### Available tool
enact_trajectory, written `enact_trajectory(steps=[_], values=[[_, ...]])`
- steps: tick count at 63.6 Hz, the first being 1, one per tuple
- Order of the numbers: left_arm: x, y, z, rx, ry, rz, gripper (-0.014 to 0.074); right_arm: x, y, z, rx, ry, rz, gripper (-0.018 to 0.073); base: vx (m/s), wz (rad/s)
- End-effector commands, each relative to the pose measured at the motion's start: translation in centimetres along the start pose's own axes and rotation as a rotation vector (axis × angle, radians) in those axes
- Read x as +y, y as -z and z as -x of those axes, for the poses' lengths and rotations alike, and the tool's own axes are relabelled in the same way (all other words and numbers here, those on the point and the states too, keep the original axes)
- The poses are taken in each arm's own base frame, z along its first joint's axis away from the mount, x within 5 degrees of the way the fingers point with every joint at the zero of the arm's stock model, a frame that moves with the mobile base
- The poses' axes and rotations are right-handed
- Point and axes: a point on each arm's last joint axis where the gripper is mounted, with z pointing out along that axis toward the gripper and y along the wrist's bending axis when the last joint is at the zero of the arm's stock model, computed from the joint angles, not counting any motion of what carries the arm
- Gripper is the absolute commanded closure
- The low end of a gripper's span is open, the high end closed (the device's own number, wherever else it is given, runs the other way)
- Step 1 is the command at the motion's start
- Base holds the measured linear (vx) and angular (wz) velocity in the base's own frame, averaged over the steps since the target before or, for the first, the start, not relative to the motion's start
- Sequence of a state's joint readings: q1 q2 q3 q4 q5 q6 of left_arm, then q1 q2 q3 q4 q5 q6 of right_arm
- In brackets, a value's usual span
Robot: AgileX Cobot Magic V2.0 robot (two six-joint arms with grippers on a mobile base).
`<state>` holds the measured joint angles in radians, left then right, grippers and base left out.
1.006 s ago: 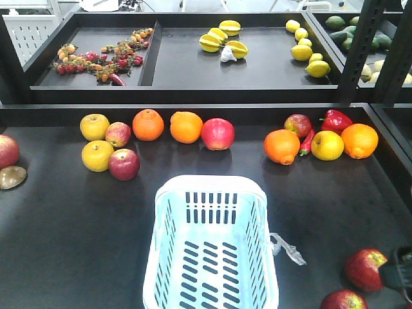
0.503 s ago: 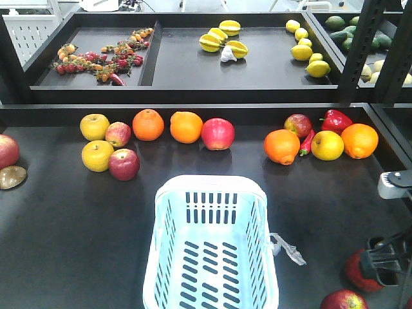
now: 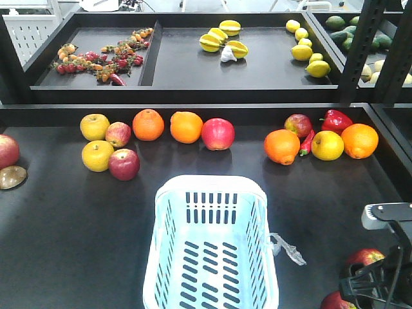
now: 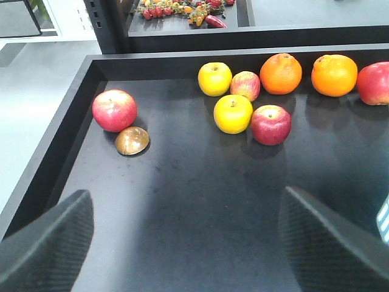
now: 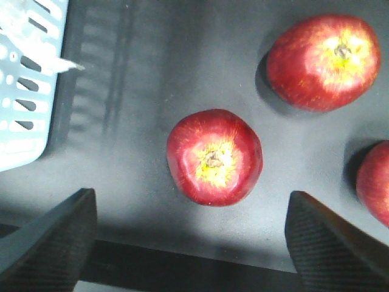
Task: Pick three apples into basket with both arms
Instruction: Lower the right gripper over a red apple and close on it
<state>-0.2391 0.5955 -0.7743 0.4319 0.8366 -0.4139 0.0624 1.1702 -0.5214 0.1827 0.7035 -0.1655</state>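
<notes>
Under my right wrist camera, I saw one red apple (image 5: 214, 157) on the surface (image 5: 152, 67), below the right fingers (image 5: 55, 243), which were spread and touched nothing. A second apple (image 5: 323, 61) and third apple (image 5: 374, 182) lay beside it, the basket (image 5: 24, 109) off left. My left fingers (image 4: 48, 243) gaped, empty.

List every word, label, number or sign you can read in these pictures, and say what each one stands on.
None: no view shows any readable writing.
The basket and its clear strip are blank.
The apples and oranges carry no stickers that can be seen.
</notes>
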Motion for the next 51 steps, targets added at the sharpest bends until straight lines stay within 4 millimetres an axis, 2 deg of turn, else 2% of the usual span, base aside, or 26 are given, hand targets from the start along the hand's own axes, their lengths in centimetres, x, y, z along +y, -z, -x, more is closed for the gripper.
enact_trajectory(steps=[1, 22, 51], values=[[0.0, 0.4, 1.1, -0.073, 0.000, -0.009, 0.0011, -0.1, -0.1, 1.0, -0.037, 0.040, -0.002, -0.0036, 0.00, 0.00], [0.0, 0.4, 1.1, -0.073, 0.000, -0.009, 0.0011, -0.5, -4.0, 1.5, 0.086, 0.045, 0.010, -0.0036, 0.00, 0.00], [0.0, 0.4, 1.1, -0.073, 0.000, -0.009, 0.0011, -1.3, -9.4, 2.1, 0.121, 0.011, -0.008, -0.0036, 0.00, 0.00]])
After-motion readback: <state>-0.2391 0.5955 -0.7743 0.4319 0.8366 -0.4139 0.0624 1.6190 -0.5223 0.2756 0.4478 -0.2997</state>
